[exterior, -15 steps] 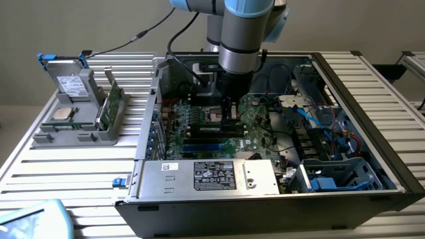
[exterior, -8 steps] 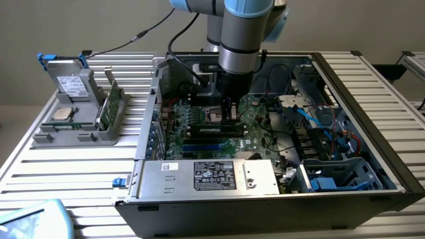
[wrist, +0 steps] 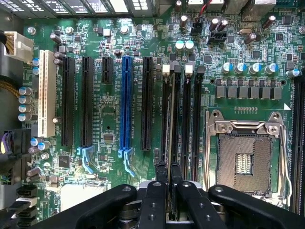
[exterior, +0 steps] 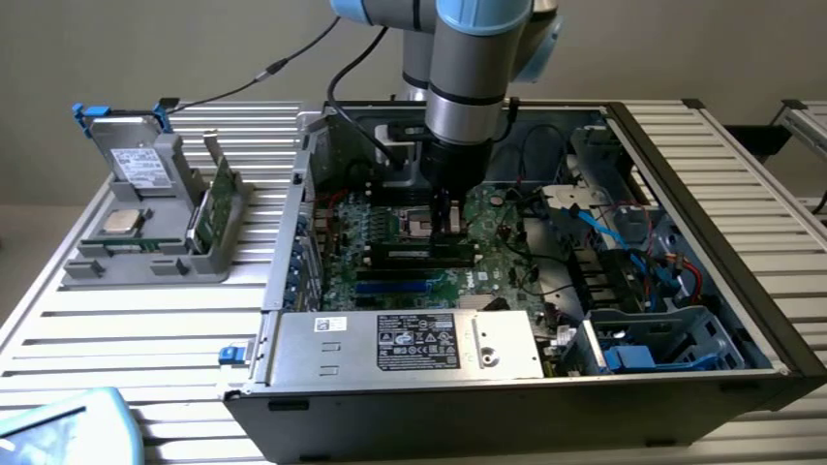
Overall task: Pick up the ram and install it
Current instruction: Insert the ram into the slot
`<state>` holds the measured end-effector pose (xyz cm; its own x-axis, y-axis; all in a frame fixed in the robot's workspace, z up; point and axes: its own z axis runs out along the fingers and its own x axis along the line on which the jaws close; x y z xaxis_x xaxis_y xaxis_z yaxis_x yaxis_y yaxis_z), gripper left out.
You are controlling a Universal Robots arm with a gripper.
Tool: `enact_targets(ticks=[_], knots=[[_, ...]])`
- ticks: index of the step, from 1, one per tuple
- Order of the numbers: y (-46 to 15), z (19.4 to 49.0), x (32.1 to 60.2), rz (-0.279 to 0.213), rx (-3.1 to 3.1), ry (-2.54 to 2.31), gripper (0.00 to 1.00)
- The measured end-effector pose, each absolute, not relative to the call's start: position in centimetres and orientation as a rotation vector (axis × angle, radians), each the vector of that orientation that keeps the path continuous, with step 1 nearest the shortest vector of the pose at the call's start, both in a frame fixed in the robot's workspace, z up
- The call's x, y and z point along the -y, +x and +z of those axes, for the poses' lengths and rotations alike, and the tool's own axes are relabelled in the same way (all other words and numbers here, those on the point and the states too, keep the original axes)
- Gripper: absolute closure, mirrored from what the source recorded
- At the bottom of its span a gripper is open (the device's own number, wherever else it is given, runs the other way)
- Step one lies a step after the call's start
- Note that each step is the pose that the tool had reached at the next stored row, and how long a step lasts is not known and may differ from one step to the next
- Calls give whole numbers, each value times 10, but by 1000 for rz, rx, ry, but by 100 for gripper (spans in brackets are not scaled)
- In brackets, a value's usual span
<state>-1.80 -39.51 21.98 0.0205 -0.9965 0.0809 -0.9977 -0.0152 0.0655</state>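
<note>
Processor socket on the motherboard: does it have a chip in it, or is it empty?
Empty: the processor socket shows bare contacts inside its metal frame.

Edge-on ram, cropped arm
The ram stands edge-on in the gripper, its chips unseen; the arm is cropped at the exterior view's top; the label on the near silver box is illegibly small.

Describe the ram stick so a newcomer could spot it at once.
Look into the open computer case, at the green motherboard beside the empty processor socket. The ram is the thin stick seen edge-on, pinched in the hand over the black memory slots; its neighbours are bare slots.
</note>
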Motion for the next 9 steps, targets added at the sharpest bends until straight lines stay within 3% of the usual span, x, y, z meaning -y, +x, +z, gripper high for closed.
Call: enact_targets(ticks=[9], knots=[[-17,220,394,11,2124,2163,86]])
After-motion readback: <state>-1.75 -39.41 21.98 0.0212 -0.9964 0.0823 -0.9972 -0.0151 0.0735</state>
